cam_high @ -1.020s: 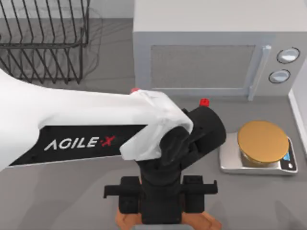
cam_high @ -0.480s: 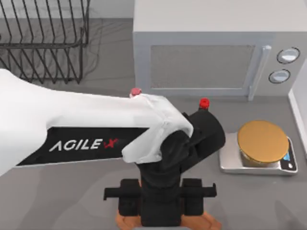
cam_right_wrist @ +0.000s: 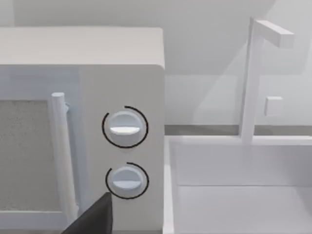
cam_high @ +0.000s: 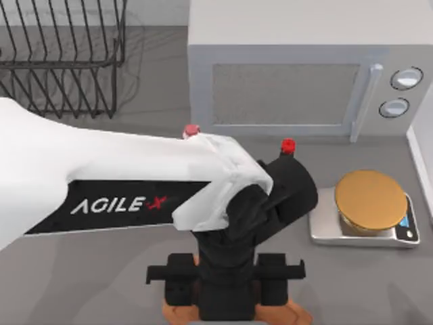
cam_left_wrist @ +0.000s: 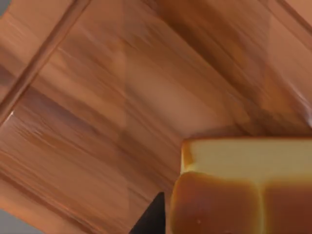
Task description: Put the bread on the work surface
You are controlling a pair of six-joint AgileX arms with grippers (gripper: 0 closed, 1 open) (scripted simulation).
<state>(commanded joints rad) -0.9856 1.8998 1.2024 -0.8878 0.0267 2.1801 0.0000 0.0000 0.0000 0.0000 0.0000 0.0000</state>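
The bread, a golden loaf with a pale cut face, fills the near part of the left wrist view, just above the work surface, an orange-brown wooden board with a groove near its edge. One dark finger presses against the loaf's side. In the top view my left gripper points down over the board's far edge at the bottom centre, shut on the bread, and the arm hides the loaf. A dark fingertip of my parked right gripper faces the microwave.
A grey microwave stands at the back centre, a wire dish rack at the back left. A kitchen scale with a round golden top sits right of the board. A white sink with a faucet lies beside the microwave.
My left arm has shifted slightly since a second ago, its wrist settling a little over the board. In the last half second it has barely moved.
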